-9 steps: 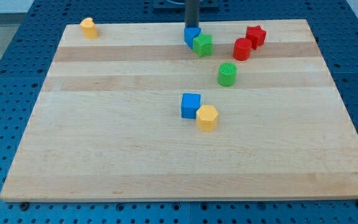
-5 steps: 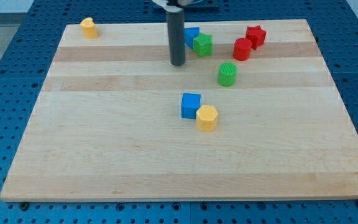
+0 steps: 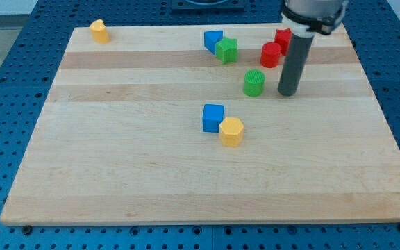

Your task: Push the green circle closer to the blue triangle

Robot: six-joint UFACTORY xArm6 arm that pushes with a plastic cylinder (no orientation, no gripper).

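Observation:
The green circle [image 3: 253, 82], a ribbed cylinder, stands right of centre on the wooden board. The blue triangle [image 3: 213, 39] sits near the view's top, up and left of the circle, touching a green star [image 3: 226, 50]. My tip [image 3: 287, 92] rests on the board just to the right of the green circle, with a small gap between them. The rod rises up in front of the red blocks.
A red cylinder [image 3: 269, 55] and a red star [image 3: 282, 39] sit up and right of the circle, partly behind the rod. A blue cube [image 3: 213, 117] touches a yellow hexagon [image 3: 232, 131] at the centre. A yellow block [image 3: 99, 31] sits at the top left.
The rod swung from the blue triangle at the top, down and left, then across to the right side of the green circle. No block has moved.

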